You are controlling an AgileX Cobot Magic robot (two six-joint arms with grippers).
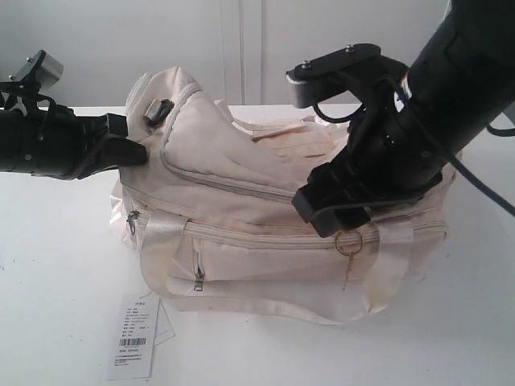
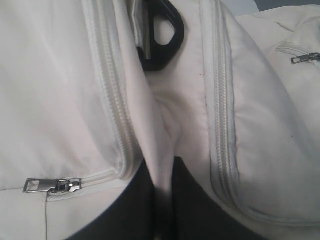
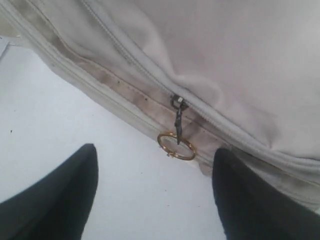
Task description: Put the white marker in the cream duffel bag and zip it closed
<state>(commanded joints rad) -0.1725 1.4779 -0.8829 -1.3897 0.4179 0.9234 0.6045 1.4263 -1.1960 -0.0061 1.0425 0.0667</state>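
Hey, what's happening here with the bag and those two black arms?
Two robot arms are working on the cream duffel bag lying on the white table. The left gripper pinches the fabric at one end of the bag. The right gripper is open by the gold ring on the zipper pull, which hangs between its fingers ungripped. The top zipper looks open along what shows. The white marker is not visible in any view.
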